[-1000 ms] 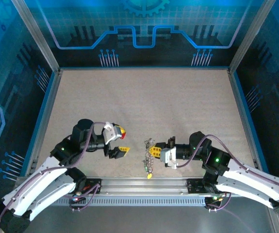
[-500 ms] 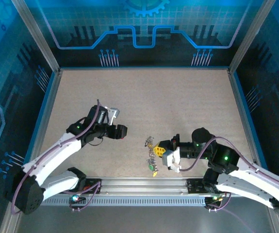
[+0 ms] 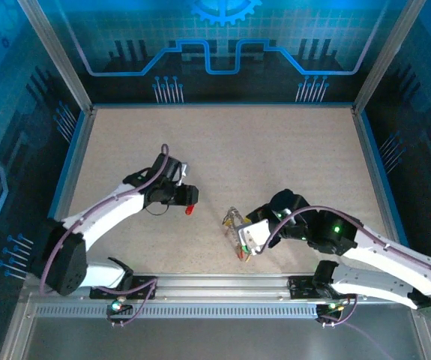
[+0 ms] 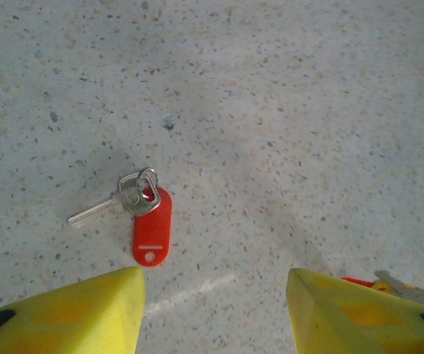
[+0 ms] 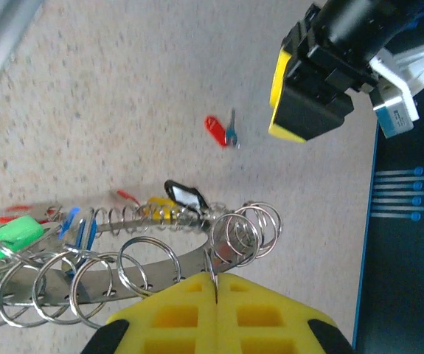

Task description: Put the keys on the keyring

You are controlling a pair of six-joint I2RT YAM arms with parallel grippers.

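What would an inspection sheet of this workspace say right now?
Surface: speckled table, bare apart from the job's things.
Job's things: keyring carrying many keys; one red key loose on the table.
Clutter: nothing seen.
Grippers: left gripper open near the red key; right gripper shut on the keyring.
Cables: purple cables along both arms.
Surroundings: blue walls, metal frame.
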